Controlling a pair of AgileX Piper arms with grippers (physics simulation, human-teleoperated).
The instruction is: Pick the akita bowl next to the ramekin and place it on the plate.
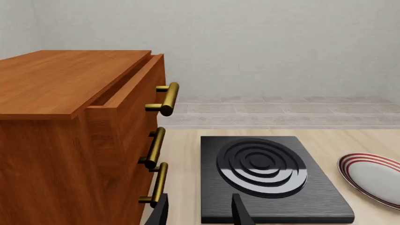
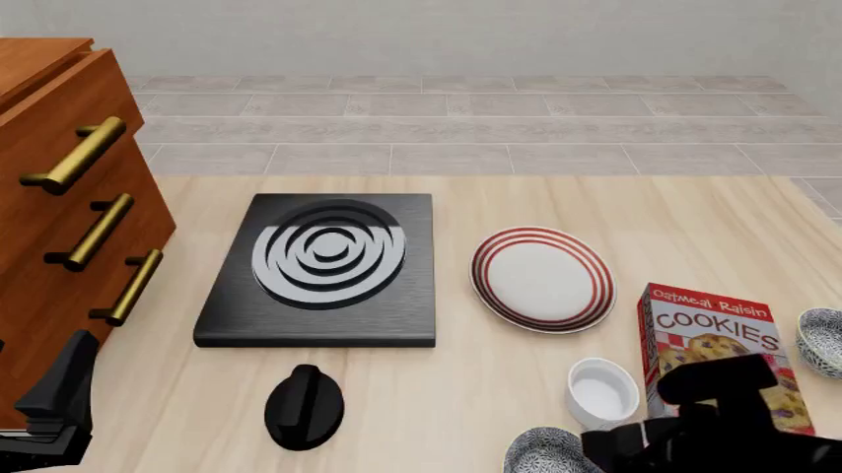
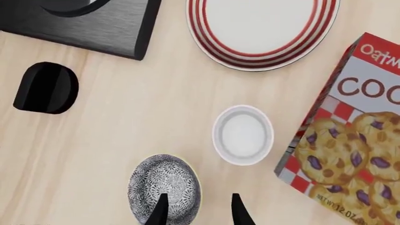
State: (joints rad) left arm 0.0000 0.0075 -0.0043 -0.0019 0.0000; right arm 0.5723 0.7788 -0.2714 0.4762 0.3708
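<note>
The akita bowl [image 3: 164,190], speckled dark grey and white, sits on the table just beside the white ramekin [image 3: 242,135]. My right gripper [image 3: 198,212] is open right above the bowl's rim, one finger over its inside and the other outside it. In the front view the bowl [image 2: 542,453] shows at the bottom edge, partly hidden by the right arm, with the ramekin [image 2: 602,390] just behind it. The red-ringed plate [image 2: 542,279] lies farther back, bare. My left gripper [image 1: 198,213] is open and holds nothing, near the cabinet and the stove.
A cookie box [image 2: 711,350] stands right of the ramekin, with a second speckled bowl [image 2: 822,340] at the right edge. A black stove plate [image 2: 322,266] and a black knob [image 2: 304,406] lie left of the plate. A wooden drawer cabinet [image 2: 59,197] fills the left side.
</note>
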